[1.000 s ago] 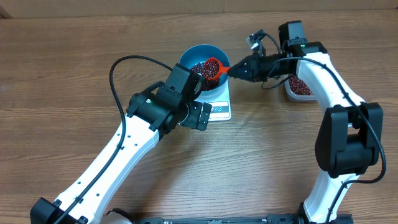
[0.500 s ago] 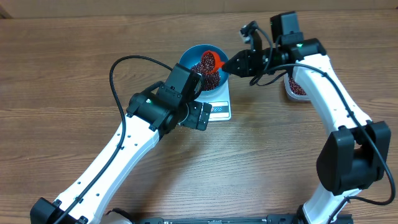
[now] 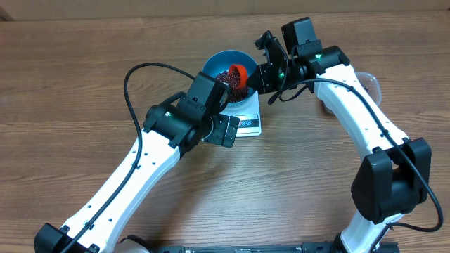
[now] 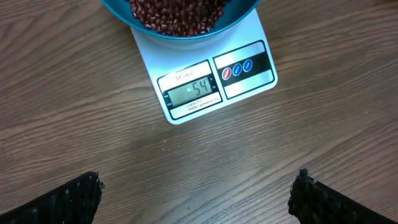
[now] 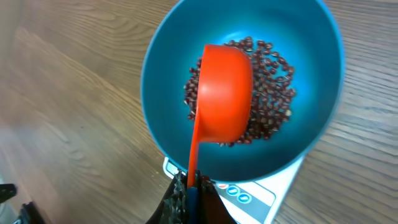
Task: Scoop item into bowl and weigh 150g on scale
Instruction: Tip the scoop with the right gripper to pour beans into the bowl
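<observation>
Scoop upended over bowl on scale.
Right gripper (image 5: pixel 190 190) pinches the handle of the red scoop (image 5: pixel 222 93), held back-up over the beans (image 5: pixel 273 112) in the blue bowl (image 5: pixel 311 37). The bowl sits on the white scale (image 4: pixel 205 53), whose display shows 54. Left gripper (image 4: pixel 196 193) hangs spread and empty on the scale's near side.

bowl (image 4: pixel 239 9) cropped at top, scale (image 3: pixel 246 125) mostly covered

Left arm (image 3: pixel 140 165) and right arm (image 3: pixel 362 112): white rounded shells, black joints, looping black cables (image 3: pixel 126 88), dark ribbed jaws.
</observation>
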`<state>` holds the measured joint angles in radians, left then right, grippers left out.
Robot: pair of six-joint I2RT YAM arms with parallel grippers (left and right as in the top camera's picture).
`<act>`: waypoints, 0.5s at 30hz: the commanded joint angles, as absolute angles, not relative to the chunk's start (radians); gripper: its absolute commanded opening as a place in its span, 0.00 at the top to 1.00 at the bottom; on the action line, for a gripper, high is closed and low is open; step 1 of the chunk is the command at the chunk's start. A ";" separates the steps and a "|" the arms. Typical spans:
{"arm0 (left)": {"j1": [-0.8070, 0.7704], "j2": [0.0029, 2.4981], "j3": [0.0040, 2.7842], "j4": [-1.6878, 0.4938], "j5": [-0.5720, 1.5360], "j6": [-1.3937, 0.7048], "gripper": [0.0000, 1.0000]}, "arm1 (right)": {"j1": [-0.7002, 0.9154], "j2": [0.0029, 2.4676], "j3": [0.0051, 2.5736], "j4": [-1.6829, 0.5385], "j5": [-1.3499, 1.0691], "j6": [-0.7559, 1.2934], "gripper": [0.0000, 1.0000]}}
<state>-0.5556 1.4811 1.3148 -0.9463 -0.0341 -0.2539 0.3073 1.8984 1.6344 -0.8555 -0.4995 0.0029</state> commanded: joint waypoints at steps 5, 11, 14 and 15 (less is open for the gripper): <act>-0.555 1.473 1.309 -0.945 -0.044 -0.239 0.01 | 0.308 1.849 1.670 -0.850 -0.471 -0.047 0.97; -0.555 1.473 1.309 -0.945 -0.044 -0.239 0.01 | 0.314 1.831 1.671 -0.850 -0.471 -0.071 0.96; -0.555 1.473 1.309 -0.945 -0.044 -0.239 0.01 | 0.315 1.822 1.671 -0.851 -0.471 -0.088 0.96; -0.555 1.473 1.309 -0.945 -0.044 -0.239 0.01 | 0.315 1.818 1.671 -0.851 -0.471 -0.096 0.96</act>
<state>-0.5556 1.4811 1.3148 -0.9466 -0.0341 -0.2539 0.3084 1.8812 1.6344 -0.8562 -0.4759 -0.0624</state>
